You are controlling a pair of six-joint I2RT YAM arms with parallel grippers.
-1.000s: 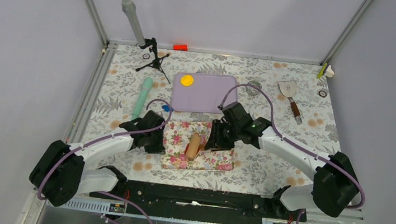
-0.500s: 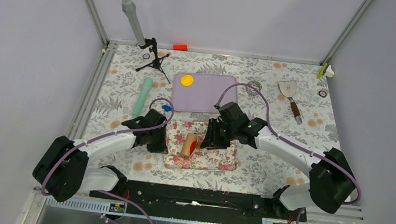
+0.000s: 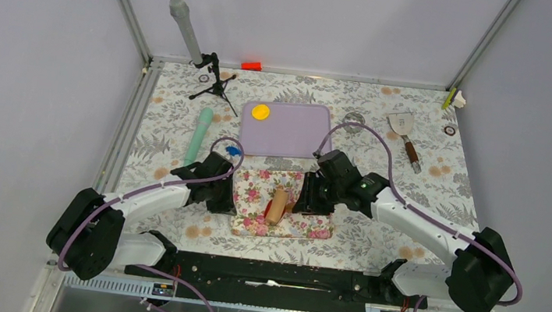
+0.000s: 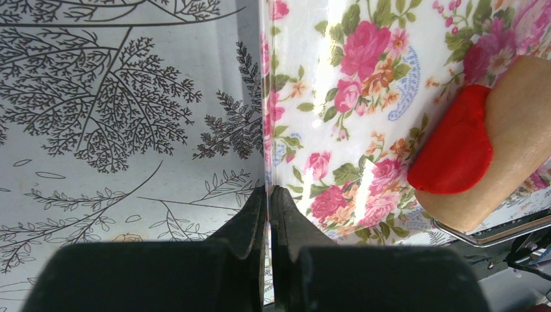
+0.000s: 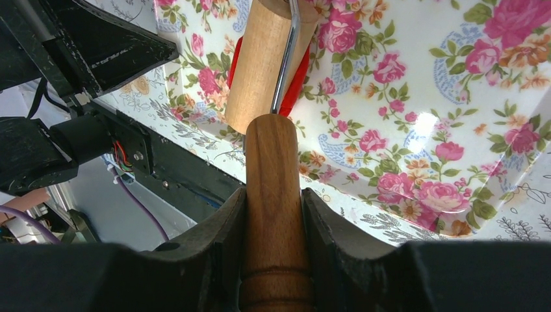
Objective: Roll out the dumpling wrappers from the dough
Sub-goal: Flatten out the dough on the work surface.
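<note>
A flattened piece of red dough lies on the floral mat with the wooden roller resting on top of it. In the right wrist view the dough peeks out on both sides of the roller drum. My right gripper is shut on the roller's wooden handle. My left gripper is shut on the mat's left edge. A yellow dumpling wrapper sits on the purple board behind the mat.
A green tube lies left of the board, with a small tripod behind it. A spatula and a metal ring are at the back right. A red-orange block sits by the back wall.
My right gripper pushed the roller left across the dough, then drew it back to the right. My left gripper has kept its hold on the mat's edge.
</note>
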